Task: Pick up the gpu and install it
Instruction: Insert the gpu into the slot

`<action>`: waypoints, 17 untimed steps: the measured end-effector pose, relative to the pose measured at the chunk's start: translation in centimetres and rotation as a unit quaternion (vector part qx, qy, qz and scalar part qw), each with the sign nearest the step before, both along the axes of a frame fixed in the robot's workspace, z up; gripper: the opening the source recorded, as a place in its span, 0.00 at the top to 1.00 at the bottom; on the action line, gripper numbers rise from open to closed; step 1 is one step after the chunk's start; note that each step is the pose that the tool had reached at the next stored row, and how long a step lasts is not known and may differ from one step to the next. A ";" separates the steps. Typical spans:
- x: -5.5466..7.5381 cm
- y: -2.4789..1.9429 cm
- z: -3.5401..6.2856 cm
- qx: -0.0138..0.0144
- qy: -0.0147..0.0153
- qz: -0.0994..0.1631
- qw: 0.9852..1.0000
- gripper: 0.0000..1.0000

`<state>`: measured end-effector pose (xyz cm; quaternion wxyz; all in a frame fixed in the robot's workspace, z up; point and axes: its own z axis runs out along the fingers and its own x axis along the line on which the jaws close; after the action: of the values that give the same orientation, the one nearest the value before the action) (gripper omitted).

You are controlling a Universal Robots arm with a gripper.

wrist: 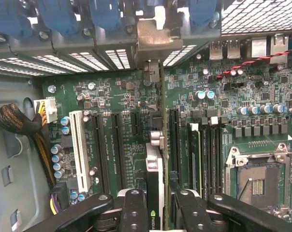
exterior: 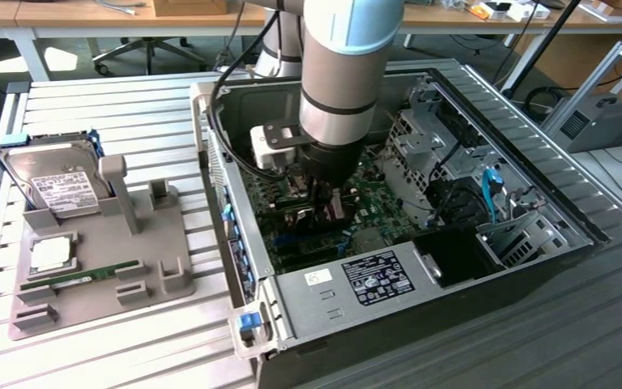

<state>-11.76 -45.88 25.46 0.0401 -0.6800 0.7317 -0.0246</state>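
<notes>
Exterior view: an open black-and-silver metal computer case (exterior: 311, 312) fills the centre and right of the frame. A green motherboard (exterior: 381, 212) lies flat inside it. At frame centre, the thin green-and-black gpu (wrist: 154, 174) stands upright, edge-on over the board's long black slots. The black gripper (wrist: 159, 200) pinches the gpu, one finger on each face.

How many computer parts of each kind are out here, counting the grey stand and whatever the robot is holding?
Hard drive: 1
Processor chip: 1
Memory stick: 1
gpu, clamped in the tool: 1
Total: 4
</notes>
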 end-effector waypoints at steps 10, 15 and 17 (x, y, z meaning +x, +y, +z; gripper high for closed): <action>0.0 0.00 0.93 0.000 -0.004 0.000 1.000 0.73; 0.0 0.00 1.58 0.000 -0.005 0.000 1.000 0.73; 0.0 0.00 1.89 0.000 -0.005 0.000 1.000 0.73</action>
<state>-11.76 -45.88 27.35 0.0439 -0.6798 0.7316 -0.0283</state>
